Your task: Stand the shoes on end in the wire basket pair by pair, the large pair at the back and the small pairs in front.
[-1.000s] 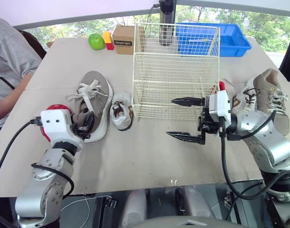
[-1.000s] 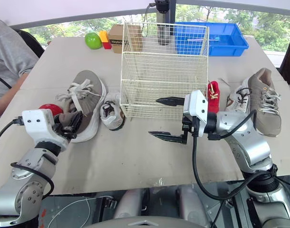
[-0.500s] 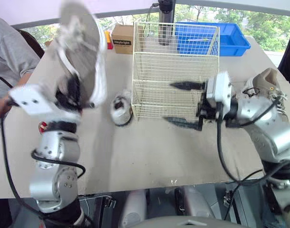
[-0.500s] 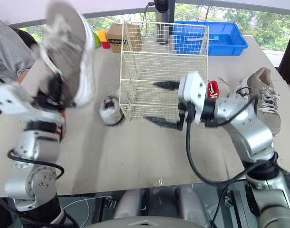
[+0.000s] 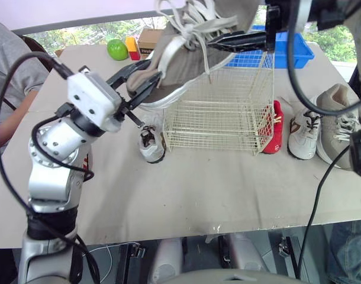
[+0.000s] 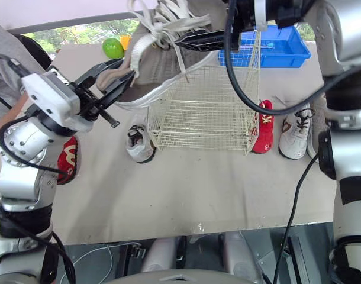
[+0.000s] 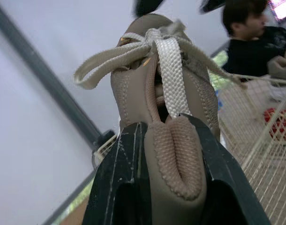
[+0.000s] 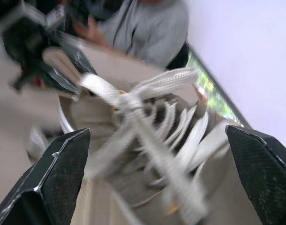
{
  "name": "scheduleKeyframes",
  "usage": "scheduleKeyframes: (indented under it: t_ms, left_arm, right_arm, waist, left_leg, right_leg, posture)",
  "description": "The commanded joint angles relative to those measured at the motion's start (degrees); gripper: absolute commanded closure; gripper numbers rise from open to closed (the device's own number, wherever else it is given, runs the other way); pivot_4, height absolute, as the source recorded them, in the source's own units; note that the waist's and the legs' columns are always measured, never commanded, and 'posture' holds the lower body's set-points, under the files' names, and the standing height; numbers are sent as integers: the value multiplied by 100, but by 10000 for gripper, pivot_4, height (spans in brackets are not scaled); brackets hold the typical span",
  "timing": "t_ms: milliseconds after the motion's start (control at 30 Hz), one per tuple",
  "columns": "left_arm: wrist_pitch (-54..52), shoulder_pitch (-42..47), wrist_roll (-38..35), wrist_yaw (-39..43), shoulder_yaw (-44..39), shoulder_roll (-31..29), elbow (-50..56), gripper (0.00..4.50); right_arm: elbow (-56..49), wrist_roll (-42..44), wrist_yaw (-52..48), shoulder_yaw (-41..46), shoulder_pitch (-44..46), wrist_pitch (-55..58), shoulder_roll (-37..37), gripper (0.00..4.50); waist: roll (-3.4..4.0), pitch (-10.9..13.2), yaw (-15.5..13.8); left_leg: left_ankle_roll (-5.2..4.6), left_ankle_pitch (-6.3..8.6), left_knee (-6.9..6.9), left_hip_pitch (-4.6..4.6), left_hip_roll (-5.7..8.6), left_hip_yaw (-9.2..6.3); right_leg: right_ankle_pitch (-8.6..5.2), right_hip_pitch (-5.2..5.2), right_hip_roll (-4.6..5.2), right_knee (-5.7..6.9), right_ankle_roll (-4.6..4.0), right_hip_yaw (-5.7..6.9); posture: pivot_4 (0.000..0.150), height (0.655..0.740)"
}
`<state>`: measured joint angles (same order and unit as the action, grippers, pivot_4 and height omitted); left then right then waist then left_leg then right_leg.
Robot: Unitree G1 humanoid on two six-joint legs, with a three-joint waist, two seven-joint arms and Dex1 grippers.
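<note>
I have the left gripper (image 5: 141, 80) pinching the padded heel collar of the large taupe lace-up sneaker (image 5: 189, 56), one black finger on each side of the collar, as the left wrist view shows plainly. The sneaker is off the table and hangs tilted over the top of the white wire basket (image 5: 219, 112), heel toward the robot's left and laces dangling loose; its white sole edge crosses the basket's top rim in the head views, and I cannot tell whether it touches the wire. My right gripper (image 8: 157, 133) is up at the lace end of the sneaker with its fingers spread wide, the laces lying between them without being gripped. The basket stands on the beige table (image 5: 198, 189) with nothing in it that I can see. Just beside its left front corner lies a small white shoe (image 5: 151, 142). A small red shoe (image 5: 274, 127) leans against its right side, then comes a white sneaker (image 5: 303, 133) and the second large taupe sneaker (image 5: 341, 121) beyond it. Another red shoe (image 6: 67, 157) lies on the table near my left arm. Behind the basket are a blue plastic bin (image 5: 294, 50), a cardboard box (image 5: 148, 39) and a green apple (image 5: 118, 50). A person in a grey shirt (image 5: 7, 71) sits at the table's left edge.
</note>
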<state>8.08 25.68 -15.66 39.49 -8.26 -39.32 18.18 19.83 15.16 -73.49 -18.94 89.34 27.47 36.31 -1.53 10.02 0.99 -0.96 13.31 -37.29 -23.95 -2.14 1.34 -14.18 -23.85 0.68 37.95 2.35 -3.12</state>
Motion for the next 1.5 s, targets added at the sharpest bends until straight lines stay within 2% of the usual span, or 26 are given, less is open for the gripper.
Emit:
scheduleKeyframes:
  t_ms: [33, 133, 167, 233, 300, 400, 500, 533, 600, 633, 667, 700, 733, 833, 867, 1000, 1100, 1233, 1300, 1333, 1433, 1500]
  left_arm:
    - [961, 365, 270, 266, 69, -60, -67, 37679]
    - [1677, 562, 593, 488, 192, -136, -371, 37679]
    - [1863, 635, 666, 512, 197, -152, -447, 37936]
    - [2192, 768, 801, 544, 212, -191, -576, 38048]
    - [2467, 869, 965, 521, 212, -228, -712, 38048]
    - [2742, 971, 1105, 460, 194, -282, -885, 38048]
    - [2183, 798, 521, 558, 91, -309, -799, 38048]
    - [1759, 741, 232, 425, -34, -239, -711, 28636]
    - [-457, 514, -1603, -443, -355, -90, -219, 19857]
    - [-1527, 336, -2916, -1037, -485, -103, 51, 15526]
    - [-2295, 89, -4678, -1756, -701, -156, 312, 10958]
    - [-2799, -218, -5933, -2286, -936, -224, 468, 5802]
    - [-3179, -563, -6763, -2563, -1124, -338, 624, 1530]
    - [-3586, -1303, -6959, -2753, -1272, -435, 1239, 635]
    - [-3638, -1377, -7225, -3006, -1128, -300, 1471, 635]
    - [-3765, -1147, -7188, -3977, -238, 461, 1839, 635]
    - [-3689, -428, -7012, -4790, 259, 1284, 1508, 635]
    - [-3908, 125, -6426, -5111, 373, 1489, 946, 635]
    - [-3906, 348, -6366, -5277, 292, 1599, 732, 635]
    - [-3981, 415, -6216, -5209, 309, 1554, 656, 5810]
    - [-4137, 536, -6016, -5069, 276, 1523, 533, 16306]
    - [-4178, 637, -5918, -5017, 265, 1588, 428, 21567]
  right_arm:
    - [782, -622, -363, -307, 400, -559, -168, 0]
    - [1641, -1114, -582, -558, 664, -1062, -393, 0]
    - [1855, -1275, -636, -631, 697, -1280, -432, 2591]
    - [2191, -1471, -879, -733, 766, -1374, -498, 8650]
    - [2396, -1625, -1121, -797, 766, -1476, -523, 18387]
    - [2556, -1795, -1169, -743, 697, -1713, -559, 30415]
    - [2528, -1821, -1068, -560, 590, -1730, -546, 42243]
    - [2483, -1764, -1013, -450, 545, -1583, -547, 44989]
    - [2294, -1603, -792, -148, 402, -1117, -521, 45000]
    - [2162, -1503, -708, 7, 316, -869, -504, 45000]
    - [1963, -1341, -545, 242, 218, -397, -508, 45000]
    - [1697, -1127, -331, 530, 105, 141, -519, 45000]
    - [1375, -922, -138, 800, -20, 655, -528, 45000]
    - [292, -445, 788, 1613, -418, 2040, -738, 45000]
    - [-165, -325, 1114, 1821, -632, 2319, -859, 45000]
    - [-1744, 137, 2133, 2449, -1409, 2962, -1480, 45000]
    - [-2921, 158, 2671, 2185, -2076, 3286, -1723, 45000]
    - [-3716, 313, 3225, 2053, -2360, 3631, -1891, 45000]
    - [-3951, 318, 3428, 1966, -2414, 3700, -1936, 45000]
    - [-4050, 332, 3511, 1941, -2454, 3721, -1945, 45000]
    - [-4312, 443, 3709, 1924, -2523, 3866, -1955, 45000]
    - [-4473, 570, 3791, 1957, -2600, 3951, -2003, 45000]
  waist:
    - [4, 2, 0]
    - [4, 2, -3]
    - [5, 3, -6]
    - [7, 4, -15]
    - [9, 5, -26]
    - [9, 5, -23]
    - [11, 5, 0]
    - [11, 5, 0]
    - [10, 5, -8]
    - [8, 6, -8]
    - [9, 6, -9]
    - [9, 6, -3]
    - [9, 6, 27]
    - [14, 13, 40]
    - [14, 19, 29]
    - [18, 14, -45]
    - [17, 15, -90]
    - [18, 15, -72]
    - [18, 15, -48]
    - [18, 15, -30]
    - [19, 15, -19]
    - [19, 15, -24]
  left_leg:
    - [0, 0, 1, -4, -1, 1]
    - [0, 0, 0, -23, -3, 3]
    - [1, -1, -4, -38, -4, 2]
    - [1, -2, -15, -82, -4, 1]
    - [8, -6, -18, -98, -5, 3]
    - [8, -5, -15, -97, -5, 3]
    - [2, -2, -15, -90, -5, 7]
    - [2, -2, -15, -88, -5, 7]
    - [2, -2, -18, -89, -14, -4]
    - [2, -2, -23, -89, -18, -12]
    - [2, -2, -26, -90, -23, -34]
    - [2, -2, -26, -85, -20, -38]
    - [2, -2, -26, -84, -22, -42]
    - [4, -3, -24, -89, -23, -55]
    - [12, -7, -24, -90, -18, -55]
    - [26, -17, -33, -87, -5, -68]
    - [26, -18, -65, -90, 1, -81]
    - [24, -18, -107, -92, 16, -82]
    - [24, -19, -107, -90, 24, -72]
    - [25, -19, -106, -91, 24, -74]
    - [26, -19, -102, -91, 11, -74]
    - [27, -19, -99, -93, 7, -74]
  right_leg:
    - [0, -6, -1, 1, 0, -2]
    - [1, -25, -1, 2, 1, -3]
    - [1, -39, 0, 6, 1, -2]
    - [2, -84, 1, 21, 2, -2]
    - [2, -100, 7, 27, 2, -2]
    - [2, -99, 9, 23, 3, 0]
    - [2, -99, 8, 32, 3, -5]
    - [2, -99, 6, 37, 3, -5]
    - [2, -99, 6, 47, 2, 0]
    - [1, -100, 13, 57, 3, 0]
    - [1, -100, 38, 63, 3, -1]
    - [1, -100, 39, 67, 4, -1]
    - [1, -100, 42, 72, 4, -2]
    - [1, -101, 48, 88, 4, 10]
    - [1, -103, 48, 85, 4, 11]
    - [2, -96, 31, 90, 2, 21]
    - [3, -84, 23, 105, 3, 36]
    - [6, -61, 12, 109, -2, 50]
    - [6, -61, 10, 109, -2, 49]
    - [6, -61, 9, 110, -2, 53]
    - [5, -62, -2, 105, -3, 52]
    - [5, -63, -4, 100, -3, 54]
  posture:
    - [1500, 7400]
    - [1500, 7400]
    - [1500, 7400]
    - [1500, 7400]
    - [1500, 7400]
    - [1500, 7400]
    - [1500, 7400]
    - [1500, 7400]
    - [1500, 7400]
    - [1500, 7400]
    - [1500, 7400]
    - [1500, 7400]
    - [1500, 7400]
    - [1500, 7400]
    - [1500, 7400]
    - [1500, 7400]
    - [1500, 7400]
    - [1500, 7400]
    - [1500, 7400]
    - [1500, 7400]
    - [1500, 7400]
    - [1500, 7400]
